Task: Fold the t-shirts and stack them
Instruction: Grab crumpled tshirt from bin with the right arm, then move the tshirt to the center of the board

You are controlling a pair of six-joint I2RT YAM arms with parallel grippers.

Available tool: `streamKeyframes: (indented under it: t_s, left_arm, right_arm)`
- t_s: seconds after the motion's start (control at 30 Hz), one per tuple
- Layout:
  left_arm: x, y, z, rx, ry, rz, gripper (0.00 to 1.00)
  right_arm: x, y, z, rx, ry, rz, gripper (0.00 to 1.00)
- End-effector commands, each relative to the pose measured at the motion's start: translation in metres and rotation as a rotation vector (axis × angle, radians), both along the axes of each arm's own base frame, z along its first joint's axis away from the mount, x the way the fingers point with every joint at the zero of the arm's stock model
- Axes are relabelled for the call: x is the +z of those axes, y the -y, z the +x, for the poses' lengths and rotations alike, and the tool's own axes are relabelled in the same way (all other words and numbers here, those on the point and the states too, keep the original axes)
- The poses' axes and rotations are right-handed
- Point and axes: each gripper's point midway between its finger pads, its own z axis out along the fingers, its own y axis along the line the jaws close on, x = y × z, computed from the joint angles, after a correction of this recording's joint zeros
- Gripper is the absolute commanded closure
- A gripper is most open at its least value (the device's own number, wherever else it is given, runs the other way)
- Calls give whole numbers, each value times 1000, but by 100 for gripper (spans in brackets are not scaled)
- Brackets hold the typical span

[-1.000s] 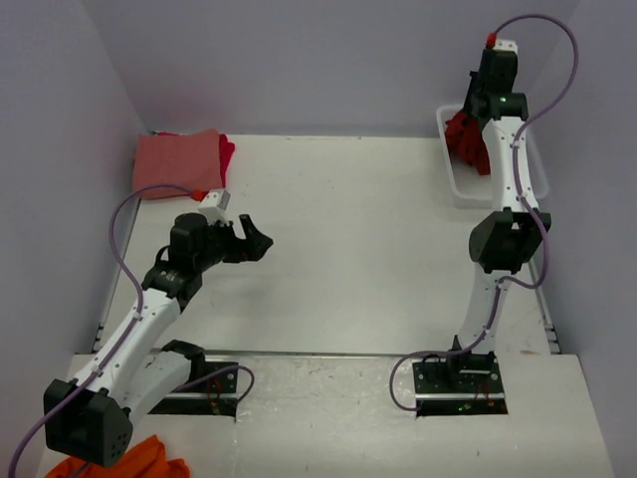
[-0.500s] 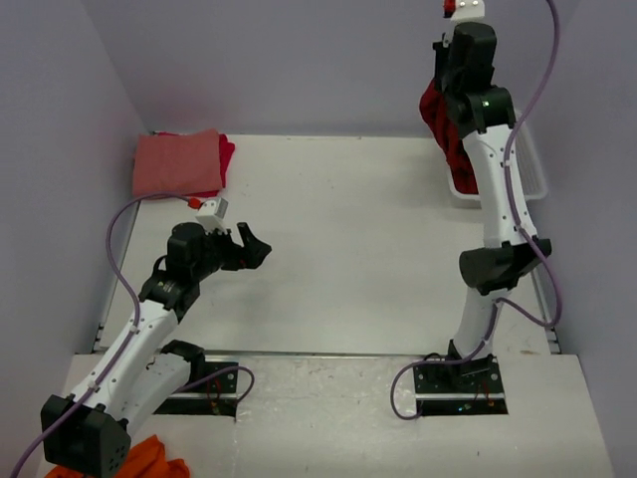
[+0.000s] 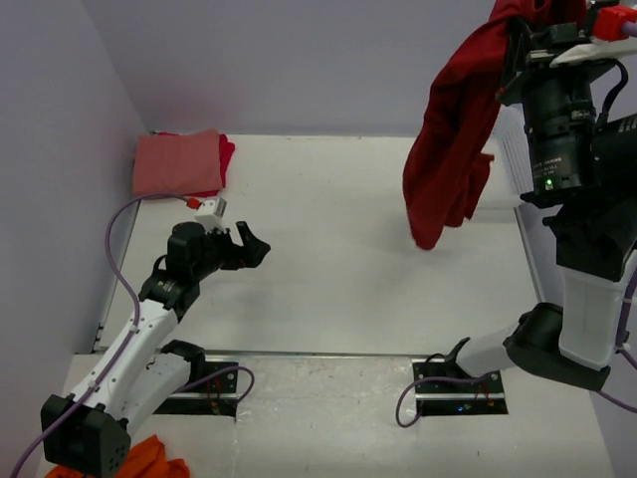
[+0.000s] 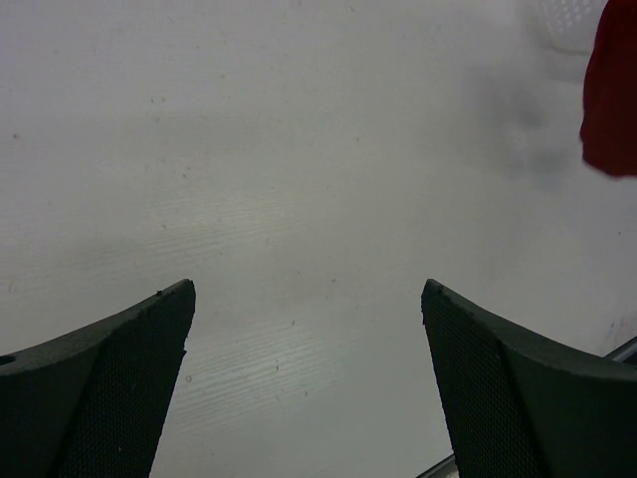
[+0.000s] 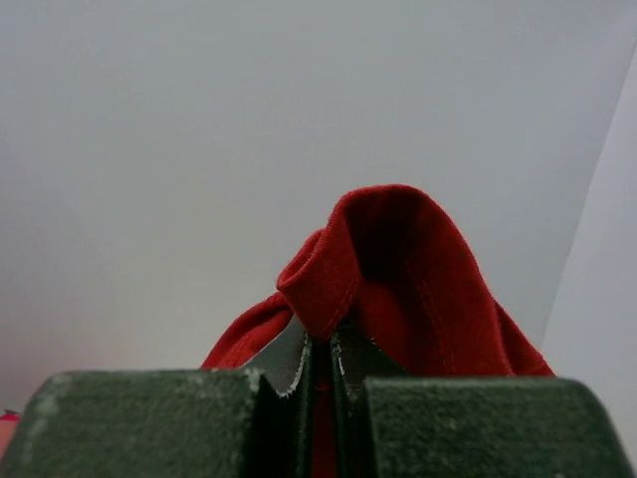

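The dark red t-shirt (image 3: 453, 129) is hanging in the air over the far right part of the worktop (image 3: 338, 279). It is dangling in one long, bunched-up strip, and its low end is not touching the worktop.

The right fingers (image 5: 299, 363) are pinching it at the very top. They are squeezed tight together on a fold of the cloth that has a sewn edge.

This shirt looks soft, floppy and light. It is bending and drooping wherever nothing is holding it up. With only one spot pinched, it is probably going to twist and crumple when it comes down. I think it needs a second hold to open out flat. Good spots would be the two shoulders, or the two corners of the bottom hem. A firm pinch on a sewn edge should grip well, as cloth is not very slippery.

The left fingers (image 3: 254, 244) are spread wide open and are holding nothing. They are hovering over the left side of the worktop, well apart from the hanging shirt.

The salmon-pink t-shirt (image 3: 177, 162) is lying folded in the far left corner. The brighter red t-shirt (image 3: 227, 154) is peeking out from under its right side.

A white basket (image 3: 513, 159) is sitting at the right edge, just beside the hanging shirt.
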Motion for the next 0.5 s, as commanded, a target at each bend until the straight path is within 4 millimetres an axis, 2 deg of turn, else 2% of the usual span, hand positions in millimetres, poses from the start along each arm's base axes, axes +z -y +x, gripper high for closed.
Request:
streamKeyframes:
  t_s: [0.0,0.07,0.1,0.2,0.23,0.27,0.37,0.4,0.47]
  left_arm:
    - [33,4,8,8,60,-31,5]
    - [41,5,7,6,70,-45,5]
    - [51,5,7,5,88,-53,5]
    - [66,3,6,15,105,-55,5]
    - [70,3,5,17,111,-56,5]
    - [74,1,5,24,119,-55,5]
    - [86,-3,1,42,137,-53,5]
    - [91,-5,-1,46,150,-55,5]
    - [97,-8,-4,60,156,-50,5]
  right_arm:
    - [-13,-6,-4,-83,-65,-53,100]
    - [-17,-5,-19,-92,-88,-56,100]
    - [-22,-11,-22,-101,-102,-111,100]
    - [-19,-15,-46,-47,-110,-93,100]
    - [-20,-25,-54,0,-115,-95,100]
    - [-18,-24,-58,6,-116,-76,100]
    - [-39,-44,-61,21,-173,-166,100]
    - [-45,-58,-62,93,-186,-107,100]
    - [-75,-82,-58,150,-230,-139,100]
